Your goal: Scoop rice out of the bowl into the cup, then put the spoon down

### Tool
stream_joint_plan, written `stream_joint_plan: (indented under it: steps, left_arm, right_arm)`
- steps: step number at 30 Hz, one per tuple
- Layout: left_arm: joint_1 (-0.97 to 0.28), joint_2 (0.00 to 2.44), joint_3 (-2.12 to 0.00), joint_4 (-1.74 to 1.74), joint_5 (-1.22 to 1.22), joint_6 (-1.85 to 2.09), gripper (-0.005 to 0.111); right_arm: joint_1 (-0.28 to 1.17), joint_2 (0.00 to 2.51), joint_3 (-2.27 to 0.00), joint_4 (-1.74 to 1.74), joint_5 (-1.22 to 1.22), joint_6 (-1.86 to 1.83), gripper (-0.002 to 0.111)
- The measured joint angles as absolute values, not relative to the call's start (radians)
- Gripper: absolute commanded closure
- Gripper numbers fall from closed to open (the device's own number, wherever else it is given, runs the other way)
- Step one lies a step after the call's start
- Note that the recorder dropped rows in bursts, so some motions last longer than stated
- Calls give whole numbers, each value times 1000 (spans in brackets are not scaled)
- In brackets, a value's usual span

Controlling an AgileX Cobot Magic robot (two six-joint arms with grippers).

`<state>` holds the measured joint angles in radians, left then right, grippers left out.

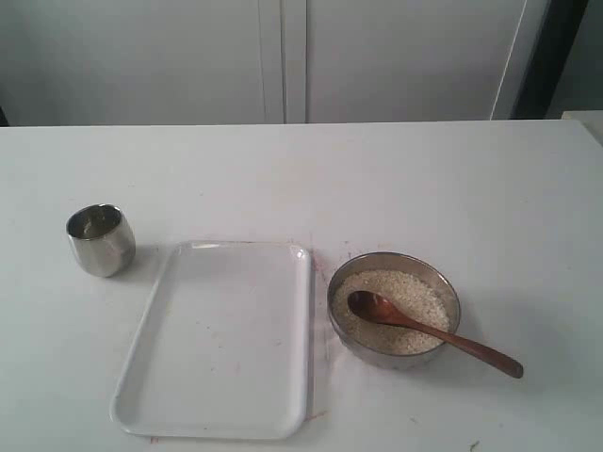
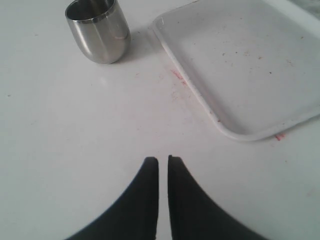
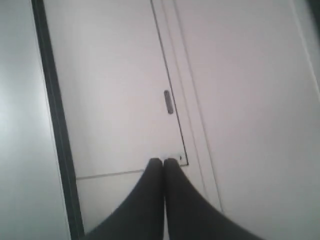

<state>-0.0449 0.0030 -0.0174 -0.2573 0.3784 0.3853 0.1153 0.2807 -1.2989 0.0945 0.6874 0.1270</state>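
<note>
The right end effector (image 3: pixel 163 161) was fully closed and empty, facing a cabinet door (image 3: pixel 115 100). The left end effector (image 2: pixel 160 160) was closed to a slit and empty, over the desk (image 2: pixel 75 125) near the cup (image 2: pixel 98 30) and tray (image 2: pixel 250 60). The spoon (image 1: pixel 438 332) rested in the rice (image 1: pixel 415 292) in the bowl (image 1: pixel 377 358).

The wide steel bowl (image 1: pixel 379 356) sits near right, filled with off-white rice (image 1: pixel 415 294). The dark wooden spoon (image 1: pixel 435 330) lies with its head in the rice and its handle over the right rim. The shiny cup (image 1: pixel 100 241) stands upright at the left, well apart.
</note>
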Motion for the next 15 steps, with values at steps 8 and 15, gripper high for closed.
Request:
stream_joint_plan:
  steps: [8,15]
  left_arm:
    - [-45,3,-17,-257,378,385,92]
    - [-45,3,-17,-257,378,385,92]
  right_arm:
    - [120,440,-1395,227,918,-9,108]
    - [158,602,-1396,368,1162,-145,108]
